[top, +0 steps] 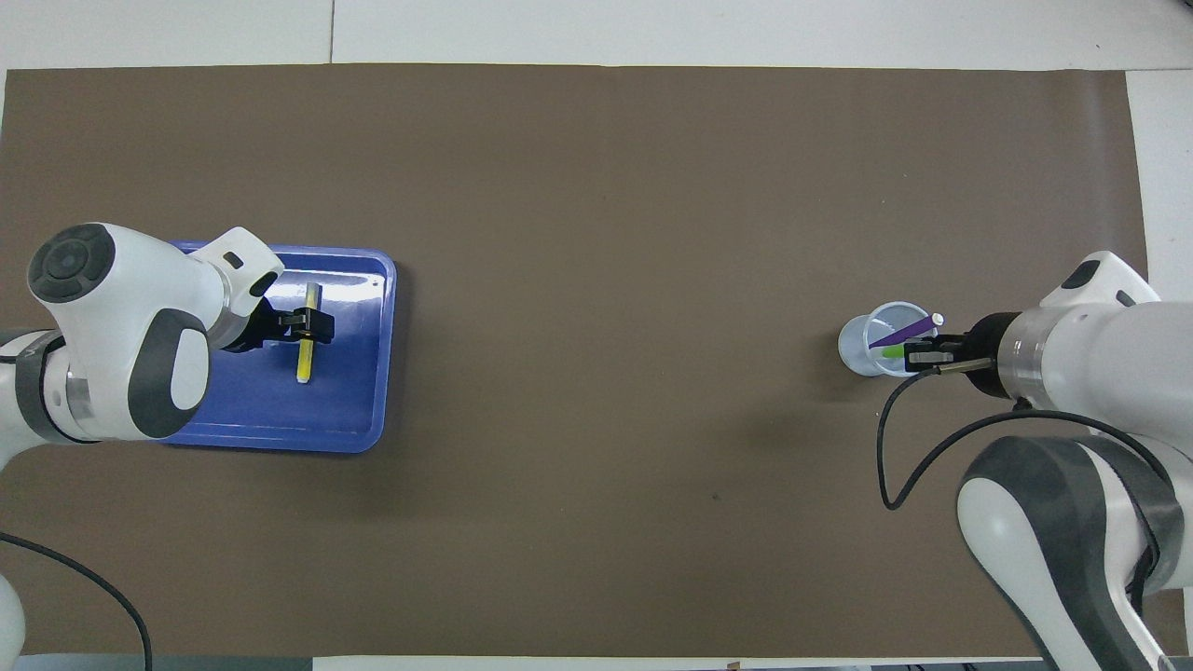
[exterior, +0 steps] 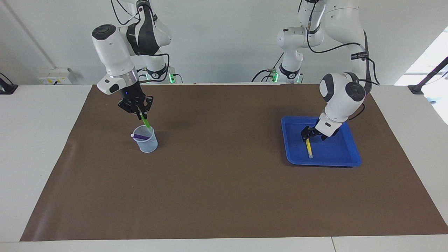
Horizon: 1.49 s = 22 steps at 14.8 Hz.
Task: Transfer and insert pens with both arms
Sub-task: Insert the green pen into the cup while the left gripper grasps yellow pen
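The left pincer (exterior: 307, 137) is down in the blue tray (exterior: 336, 159) at the left arm's end of the bench, astride the yellow pen (exterior: 309, 148). That pen lies flat on the tray floor, its long axis running toward and away from the robots, and the pincer sits over the middle, with both ends of the barrel sticking out past it. From above, the fingers (top: 320, 324) stand on either side of the pen, across its length, which looks right for a pinch; whether they have yet closed on it I cannot tell. At the right arm's end, the right pincer (exterior: 144, 118) is clamped on the top of the green pen (exterior: 145, 123), held tilted with its lower end dipping into the clear cup (exterior: 146, 144). The purple pen (exterior: 140, 136) already leans in that cup, lying across the rim, so the green one has to slide in beside it.
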Motion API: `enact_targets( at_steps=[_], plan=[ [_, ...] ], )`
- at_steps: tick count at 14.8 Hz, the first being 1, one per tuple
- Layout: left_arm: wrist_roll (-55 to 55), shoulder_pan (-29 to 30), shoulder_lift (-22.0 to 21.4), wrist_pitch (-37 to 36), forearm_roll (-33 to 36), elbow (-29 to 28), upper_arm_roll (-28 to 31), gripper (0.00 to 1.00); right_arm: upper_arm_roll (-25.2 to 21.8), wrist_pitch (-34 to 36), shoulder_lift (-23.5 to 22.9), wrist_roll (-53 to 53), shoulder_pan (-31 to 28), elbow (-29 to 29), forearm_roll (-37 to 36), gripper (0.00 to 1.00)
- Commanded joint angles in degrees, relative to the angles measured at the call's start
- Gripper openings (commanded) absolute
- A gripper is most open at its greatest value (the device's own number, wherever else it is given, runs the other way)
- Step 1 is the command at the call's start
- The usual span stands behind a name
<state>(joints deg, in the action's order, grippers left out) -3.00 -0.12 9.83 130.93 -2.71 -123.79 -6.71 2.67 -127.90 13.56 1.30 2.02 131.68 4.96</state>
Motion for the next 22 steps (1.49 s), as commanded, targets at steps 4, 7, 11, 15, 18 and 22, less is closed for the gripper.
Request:
enact_targets(
  at_steps=[4,7,11,15,18,22],
  plan=[
    [0.10,-0.85,1.60,0.64,1.31,0.92,0.47,0.79,0.76,-3.59,-3.97,0.98,-2.99,1.03,-1.09,0.00],
    [0.10,-0.85,1.34,-0.06,1.31,0.57,0.47,0.77,0.76,-3.67,-5.82,0.89,-3.69,1.03,-1.09,0.00],
    [0.01,-1.46,1.25,-0.94,1.31,0.48,0.47,0.69,0.76,-5.24,-7.93,0.72,-3.78,1.12,-1.09,0.00],
    [0.01,-1.55,1.16,-1.30,1.31,0.39,0.56,0.37,0.84,-7.71,-8.90,0.45,-3.78,1.21,-1.09,0.00],
    [0.01,-1.55,1.16,-1.21,1.31,0.39,0.47,0.04,0.84,-8.16,-9.16,0.45,-3.69,1.21,-1.09,0.00],
    [0.10,-1.11,1.34,-1.47,1.31,1.01,0.56,0.00,0.84,-8.07,-9.25,0.28,-3.69,1.03,-1.09,0.49]
  ],
)
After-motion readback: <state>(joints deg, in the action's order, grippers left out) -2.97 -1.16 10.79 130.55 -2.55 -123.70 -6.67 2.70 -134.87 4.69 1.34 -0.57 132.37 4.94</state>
